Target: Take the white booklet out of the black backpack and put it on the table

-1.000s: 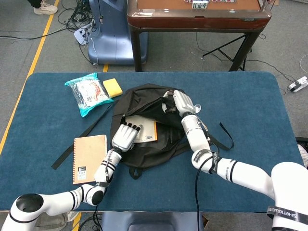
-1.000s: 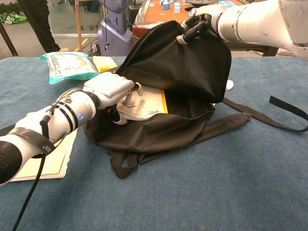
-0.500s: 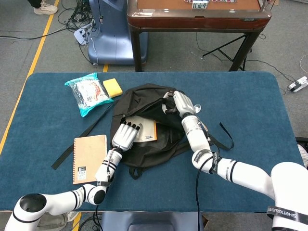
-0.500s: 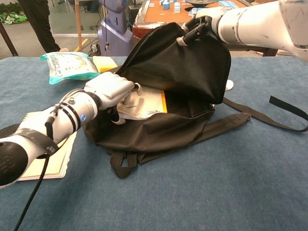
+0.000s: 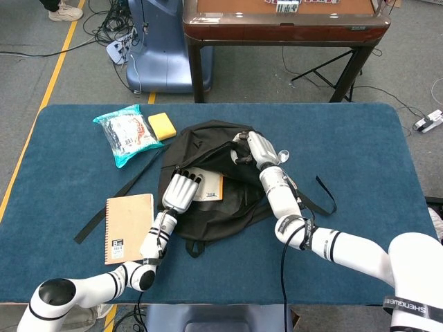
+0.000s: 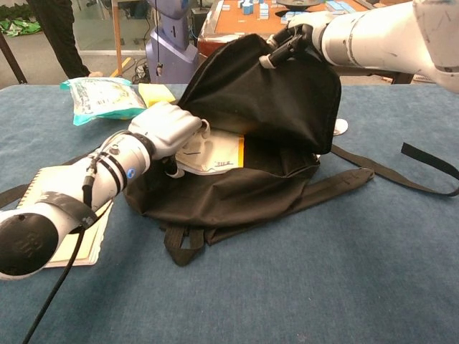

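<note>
Chest view, lower left: left hand (image 6: 171,129) now reaches deeper into the mouth of the black backpack (image 6: 272,107) than a second ago, fingers curled over the near edge of the white booklet (image 6: 215,154); whether it truly grips the booklet, cannot tell. Booklet is inside the bag at frame centre, shifted slightly left and less exposed. Upper right: right hand (image 6: 290,39) holds the flap at the same height, keeping the opening wide. Judgement: extraction just starting; booklet not yet clear. Brown notebook (image 5: 128,225) lies on the table (image 5: 360,145), beside the bag.
</note>
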